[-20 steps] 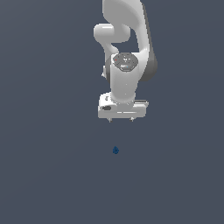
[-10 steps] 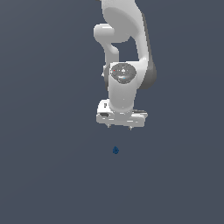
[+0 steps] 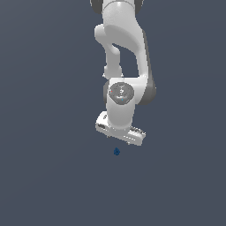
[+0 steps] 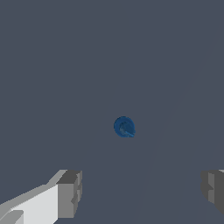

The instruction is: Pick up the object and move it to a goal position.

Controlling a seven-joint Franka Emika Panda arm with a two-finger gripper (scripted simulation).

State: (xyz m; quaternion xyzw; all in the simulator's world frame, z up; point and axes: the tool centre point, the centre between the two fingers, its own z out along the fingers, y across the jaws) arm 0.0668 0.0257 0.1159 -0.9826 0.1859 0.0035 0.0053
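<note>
Hanging above a plain grey bench, the one white arm in the exterior view ends in a tilted hand, its lower end toward the exterior view's right. Just below that hand, apart from it, lies the single object: a tiny dark blue lump, rounded at the base and narrowing toward the top, far smaller than the hand. It rests on the bench a little toward the exterior view's left of the hand's middle. The fingers are too small and dark in this view to tell how far they are spread. Only one arm, one hand and one object are to be counted; the bench carries nothing else visible. In the wrist view the object appears as a round blue blob with a darker, faintly mottled centre and a small point at one side, lying on the bare grey bench. Two grey fingertips show at the picture's edge, one on each side, set wide apart with open bench between them; the hand is spread wide and holds nothing. The object lies ahead of the fingertips, clear of both, nearer the middle of the gap than either tip.
</note>
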